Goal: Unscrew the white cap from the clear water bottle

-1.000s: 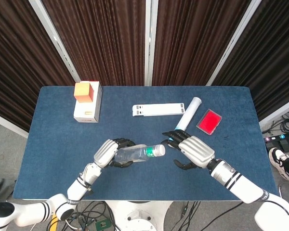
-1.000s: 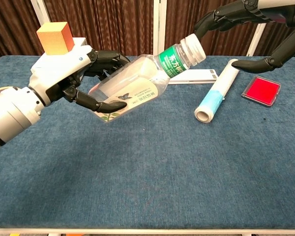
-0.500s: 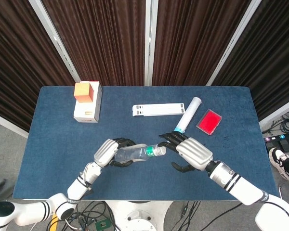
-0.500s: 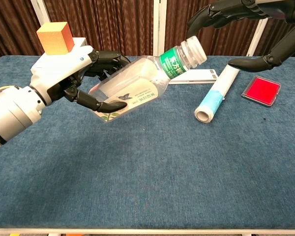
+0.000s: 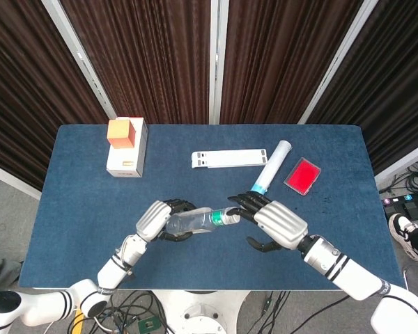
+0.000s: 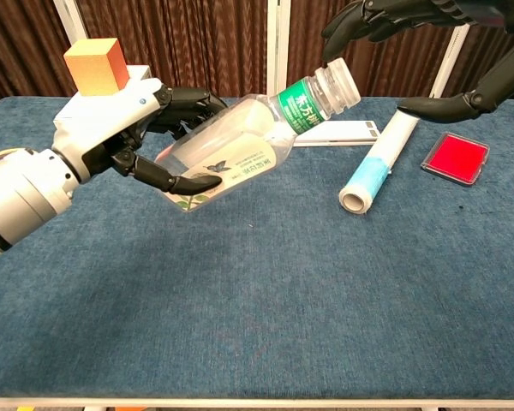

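Observation:
My left hand (image 5: 155, 220) (image 6: 111, 141) grips the clear water bottle (image 5: 194, 222) (image 6: 231, 154) around its body and holds it tilted above the table, neck pointing right and up. The white cap (image 6: 342, 82) sits on the neck above the green label. My right hand (image 5: 277, 224) (image 6: 403, 15) hovers at the cap with its fingers spread and arched over it, the thumb (image 6: 450, 104) standing well apart on the side nearer me. In the head view its fingers cover part of the cap. Whether a fingertip touches the cap I cannot tell.
A white box (image 5: 127, 154) with an orange cube (image 5: 120, 132) (image 6: 96, 66) on it stands at the back left. Behind the hands lie a flat white stand (image 5: 228, 158), a white tube with a blue end (image 5: 272, 165) (image 6: 377, 161) and a red card (image 5: 302, 175) (image 6: 455, 157).
My right hand has moved left, bringing its fingers from beside the cap to over it. The left hand and the bottle have stayed almost still.

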You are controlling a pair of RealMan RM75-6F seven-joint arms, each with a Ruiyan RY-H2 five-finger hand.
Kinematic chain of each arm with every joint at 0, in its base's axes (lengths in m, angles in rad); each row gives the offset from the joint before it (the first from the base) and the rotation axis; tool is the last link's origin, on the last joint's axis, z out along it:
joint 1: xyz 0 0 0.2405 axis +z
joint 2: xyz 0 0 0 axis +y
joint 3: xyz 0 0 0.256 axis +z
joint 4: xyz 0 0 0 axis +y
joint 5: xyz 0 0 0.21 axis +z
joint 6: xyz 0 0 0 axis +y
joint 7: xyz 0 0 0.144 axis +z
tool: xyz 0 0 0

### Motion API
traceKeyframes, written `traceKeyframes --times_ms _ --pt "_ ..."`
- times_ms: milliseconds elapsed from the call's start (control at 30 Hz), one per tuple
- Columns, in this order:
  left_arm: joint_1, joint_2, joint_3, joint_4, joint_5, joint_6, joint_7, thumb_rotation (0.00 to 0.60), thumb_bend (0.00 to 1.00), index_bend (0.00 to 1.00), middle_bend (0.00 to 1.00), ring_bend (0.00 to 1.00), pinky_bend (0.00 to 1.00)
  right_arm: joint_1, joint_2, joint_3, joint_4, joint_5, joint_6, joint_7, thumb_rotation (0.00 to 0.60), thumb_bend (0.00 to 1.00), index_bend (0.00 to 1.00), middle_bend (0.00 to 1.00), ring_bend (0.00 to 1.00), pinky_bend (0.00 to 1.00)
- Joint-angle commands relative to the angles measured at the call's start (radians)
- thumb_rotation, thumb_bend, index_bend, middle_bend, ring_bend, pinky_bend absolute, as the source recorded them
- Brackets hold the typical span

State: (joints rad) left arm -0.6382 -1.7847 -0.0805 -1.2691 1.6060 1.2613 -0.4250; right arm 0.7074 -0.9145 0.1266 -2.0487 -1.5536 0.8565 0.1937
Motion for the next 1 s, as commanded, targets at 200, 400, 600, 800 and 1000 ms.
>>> traceKeyframes --times_ms 200,400,600,800,1000 --pt "0.001 0.003 0.001 -0.007 -0.003 0.001 -0.01 0.6 0.39 0.46 0.49 0.4 0.5 -0.019 -0.048 0.018 0.045 0.02 0.072 -0.023 0.6 0.34 0.2 0.05 0.0 0.0" --pt "0.0 0.014 -0.003 -0.032 -0.007 0.0 -0.023 0.6 0.39 0.46 0.49 0.4 0.5 -0.017 -0.117 0.028 0.079 0.054 0.097 -0.094 0.6 0.31 0.23 0.06 0.0 0.0" --pt "0.002 0.022 0.0 -0.042 -0.006 0.002 -0.019 0.6 0.39 0.45 0.49 0.4 0.5 -0.013 -0.157 0.04 0.09 0.07 0.118 -0.128 0.6 0.29 0.29 0.09 0.0 0.0" --pt "0.005 0.026 0.002 -0.047 -0.005 0.007 -0.018 0.6 0.39 0.45 0.49 0.4 0.5 -0.01 -0.169 0.04 0.091 0.085 0.118 -0.158 0.6 0.29 0.31 0.1 0.0 0.0" --pt "0.005 0.029 0.001 -0.054 -0.007 0.005 -0.018 0.6 0.39 0.45 0.49 0.4 0.5 -0.009 -0.187 0.042 0.095 0.096 0.128 -0.187 0.6 0.25 0.31 0.1 0.0 0.0"
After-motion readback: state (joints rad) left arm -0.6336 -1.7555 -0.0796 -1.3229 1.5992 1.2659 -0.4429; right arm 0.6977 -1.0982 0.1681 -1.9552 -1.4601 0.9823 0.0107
